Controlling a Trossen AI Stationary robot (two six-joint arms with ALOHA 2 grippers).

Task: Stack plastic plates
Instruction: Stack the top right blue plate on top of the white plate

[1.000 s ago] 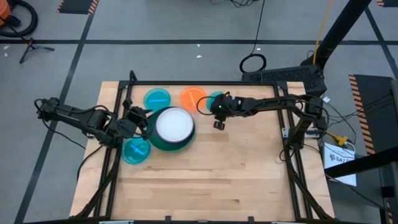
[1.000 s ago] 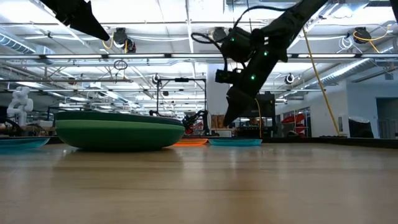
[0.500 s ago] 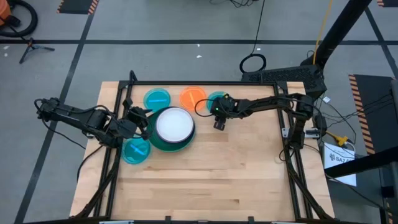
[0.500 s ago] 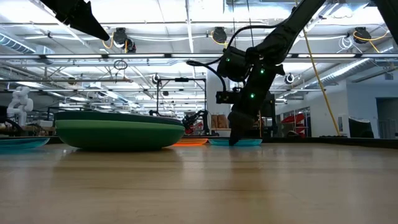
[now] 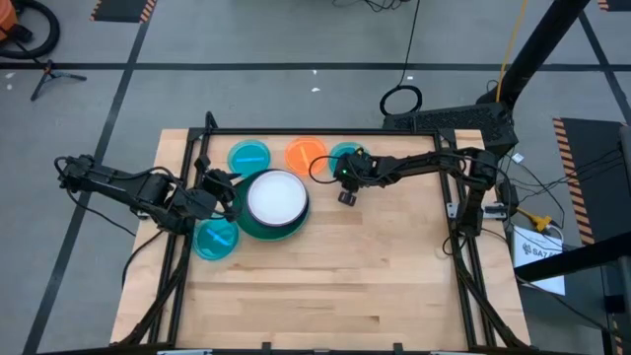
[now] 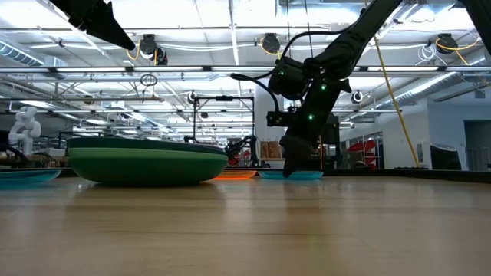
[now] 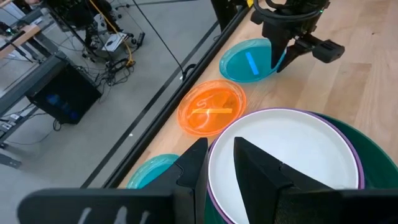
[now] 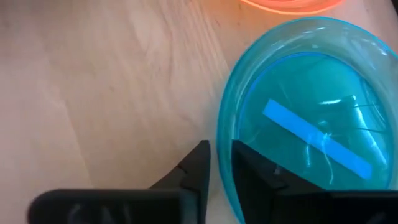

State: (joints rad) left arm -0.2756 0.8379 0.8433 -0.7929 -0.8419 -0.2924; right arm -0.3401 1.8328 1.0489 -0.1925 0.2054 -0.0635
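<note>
Our right gripper (image 8: 219, 167) straddles the far blue plate's (image 8: 311, 118) rim, fingers narrow, to lift it onto the stack (image 5: 272, 202); our left gripper (image 7: 219, 167), fingers narrow and empty, waits beside it.

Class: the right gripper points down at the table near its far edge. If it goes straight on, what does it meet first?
Probably the near rim of the blue plate: the right gripper straddles that rim, just above the table.
</note>
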